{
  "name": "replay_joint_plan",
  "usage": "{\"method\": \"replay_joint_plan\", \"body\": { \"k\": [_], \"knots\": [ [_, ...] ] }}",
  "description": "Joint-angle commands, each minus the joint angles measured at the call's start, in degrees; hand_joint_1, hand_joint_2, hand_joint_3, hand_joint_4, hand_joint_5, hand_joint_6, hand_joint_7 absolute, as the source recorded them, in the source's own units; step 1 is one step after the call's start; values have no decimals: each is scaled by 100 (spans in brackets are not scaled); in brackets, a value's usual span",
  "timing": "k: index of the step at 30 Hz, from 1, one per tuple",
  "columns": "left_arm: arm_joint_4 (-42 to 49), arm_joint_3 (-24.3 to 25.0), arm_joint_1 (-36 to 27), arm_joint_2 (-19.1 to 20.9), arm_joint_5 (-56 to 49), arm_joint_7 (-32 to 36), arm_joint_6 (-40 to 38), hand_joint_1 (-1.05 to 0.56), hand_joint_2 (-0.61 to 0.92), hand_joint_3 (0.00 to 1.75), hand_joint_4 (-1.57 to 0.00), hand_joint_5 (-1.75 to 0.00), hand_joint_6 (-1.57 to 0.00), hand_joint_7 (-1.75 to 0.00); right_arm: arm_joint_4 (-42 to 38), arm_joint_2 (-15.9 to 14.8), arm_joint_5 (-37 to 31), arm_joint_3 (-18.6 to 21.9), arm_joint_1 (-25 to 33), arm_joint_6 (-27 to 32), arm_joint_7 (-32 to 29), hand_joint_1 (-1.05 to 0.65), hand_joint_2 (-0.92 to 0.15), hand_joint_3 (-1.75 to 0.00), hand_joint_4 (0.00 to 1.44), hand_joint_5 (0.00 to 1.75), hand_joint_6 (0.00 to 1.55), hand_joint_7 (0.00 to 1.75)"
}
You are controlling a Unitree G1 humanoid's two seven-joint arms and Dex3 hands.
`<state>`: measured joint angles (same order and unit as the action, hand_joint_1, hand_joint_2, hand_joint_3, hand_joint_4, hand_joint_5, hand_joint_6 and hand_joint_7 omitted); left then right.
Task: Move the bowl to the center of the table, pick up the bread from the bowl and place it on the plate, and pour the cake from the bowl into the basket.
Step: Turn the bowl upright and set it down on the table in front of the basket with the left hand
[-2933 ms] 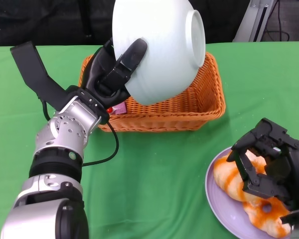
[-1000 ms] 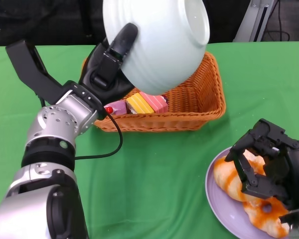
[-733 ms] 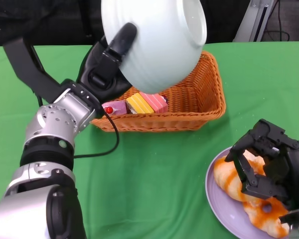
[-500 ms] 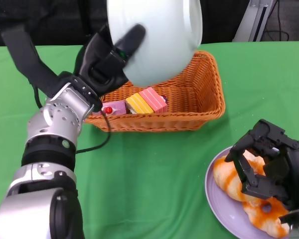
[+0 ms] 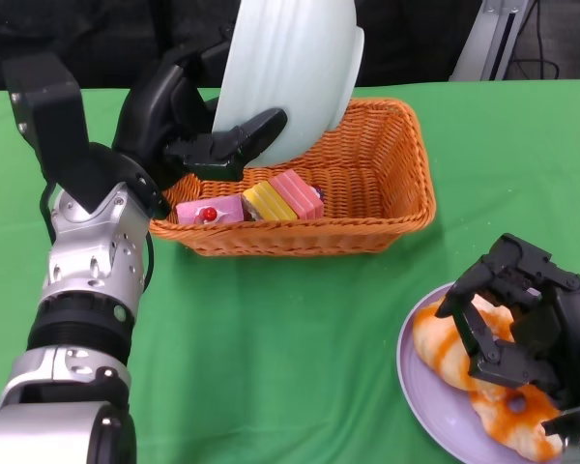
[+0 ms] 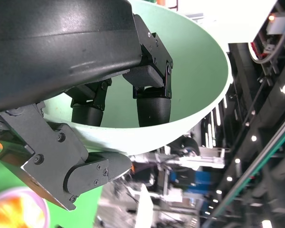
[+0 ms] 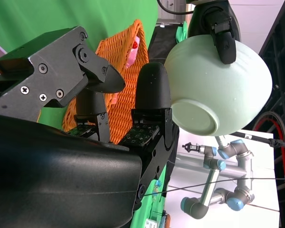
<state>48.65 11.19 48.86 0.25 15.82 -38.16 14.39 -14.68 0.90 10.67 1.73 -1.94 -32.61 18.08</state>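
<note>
My left hand [image 5: 198, 135] grips the pale green bowl [image 5: 290, 77] by its rim, above the back left of the orange basket [image 5: 377, 208]. The bowl is tipped on its side, and the left wrist view shows its inside [image 6: 190, 80] holding only my fingers [image 6: 152, 102]. Pink and yellow cake pieces [image 5: 251, 201] lie in the basket's front left corner. The glazed bread [image 5: 449, 358] lies on the lilac plate [image 5: 420, 401] at the front right. My right hand [image 5: 527, 319] arches over the bread with its fingers [image 7: 152, 95] apart and nothing between them.
Green cloth [image 5: 290, 348] covers the table between basket and plate. A black cable hangs from my left forearm [image 5: 92, 271]. The right wrist view shows the bowl [image 7: 218, 88] beyond the basket [image 7: 123, 66], and a grey robot arm [image 7: 213, 190] off the table.
My left hand has turned the bowl a good way, still on its side. The cake pieces now show fully in the basket. My right hand has not moved.
</note>
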Motion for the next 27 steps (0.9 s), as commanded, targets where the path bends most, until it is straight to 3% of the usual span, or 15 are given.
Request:
{"method": "replay_joint_plan", "body": {
  "k": [1,3,9,12,14,18,27],
  "knots": [
    [-16,-187,-120,238,-386,93,960,-6,50,121,-84,-157,-83,-150,123,-86,31,48,48,48,-26,3,-55,-110,84,156,73,130],
    [64,-282,-165,309,-581,120,1468,-5,50,121,-83,-156,-84,-149,158,-97,32,49,63,72,-24,3,-55,-109,83,156,73,130],
    [302,-317,-102,328,-583,134,1762,-4,51,121,-83,-156,-84,-149,180,-95,32,51,70,98,-22,3,-56,-108,83,156,73,130],
    [519,-381,-205,541,-1047,499,3193,-2,60,105,-69,-170,-77,-147,275,-118,92,61,64,169,9,0,-58,-107,80,160,69,131],
    [673,-409,-174,614,-1262,761,3686,-1,63,101,-65,-174,-75,-147,368,-134,66,58,80,274,-18,-1,-60,-104,77,160,68,132],
    [900,-498,-73,734,-1575,1185,4147,-3,62,104,-63,-175,-69,-157,519,-150,96,55,91,413,-4,-3,-69,-94,72,164,63,133],
    [933,-821,-47,1076,-2761,2603,4870,-3,55,120,-62,-175,-65,-162,690,-203,216,112,81,610,8,-7,-72,-88,70,166,62,131]
  ]
}}
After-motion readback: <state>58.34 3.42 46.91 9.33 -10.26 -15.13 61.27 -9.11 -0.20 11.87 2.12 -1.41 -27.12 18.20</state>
